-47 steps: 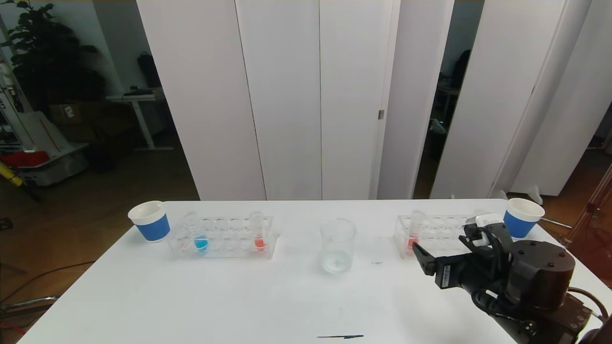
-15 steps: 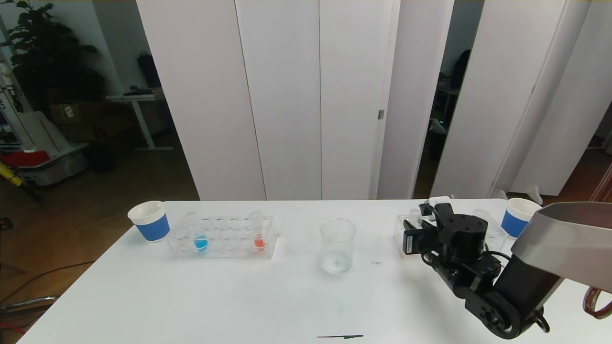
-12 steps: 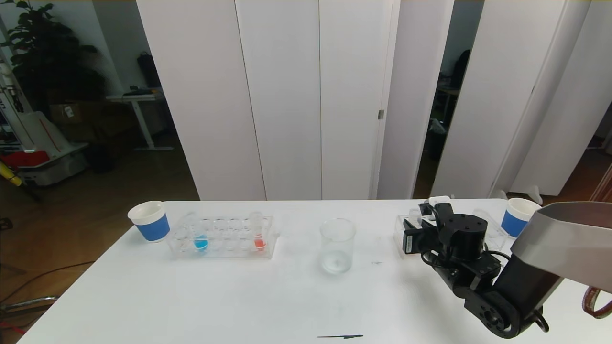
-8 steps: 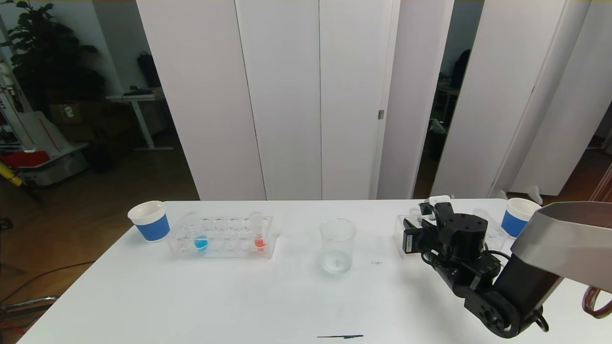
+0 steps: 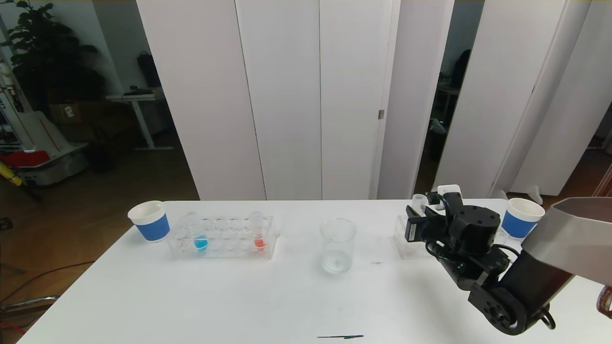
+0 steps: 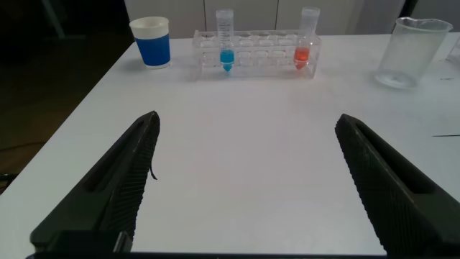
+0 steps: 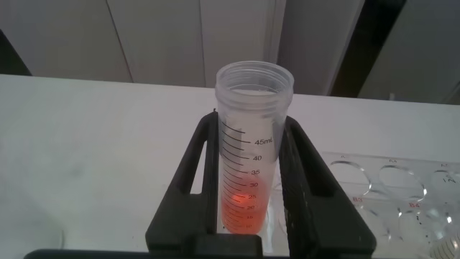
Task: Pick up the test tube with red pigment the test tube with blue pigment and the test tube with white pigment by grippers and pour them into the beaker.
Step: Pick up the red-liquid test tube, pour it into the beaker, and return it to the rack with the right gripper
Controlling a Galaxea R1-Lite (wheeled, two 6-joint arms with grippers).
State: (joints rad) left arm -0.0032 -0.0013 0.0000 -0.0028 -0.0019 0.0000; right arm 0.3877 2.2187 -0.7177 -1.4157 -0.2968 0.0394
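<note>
My right gripper [image 5: 420,220] is shut on a clear graduated test tube with red pigment [image 7: 251,155] and holds it upright just above the right rack [image 5: 406,239]. The tube's open top [image 5: 419,200] sticks up above the fingers. The clear beaker [image 5: 338,246] stands at the table's middle, left of this gripper. The test tube with blue pigment [image 5: 201,239] and another red-bottomed tube [image 5: 259,236] stand in the left rack [image 5: 222,251]. Part of another test tube, likely the one with white pigment, shows in the right rack. My left gripper [image 6: 246,119] is open and empty low over the near table, facing the left rack.
A white cup with a blue band [image 5: 150,220] stands left of the left rack. Another one [image 5: 522,218] stands at the far right, behind my right arm. A thin dark mark [image 5: 340,337] lies near the table's front edge.
My right gripper came from the front right to the right rack and closed on the red tube. In the last half second it rose a little with the tube.
</note>
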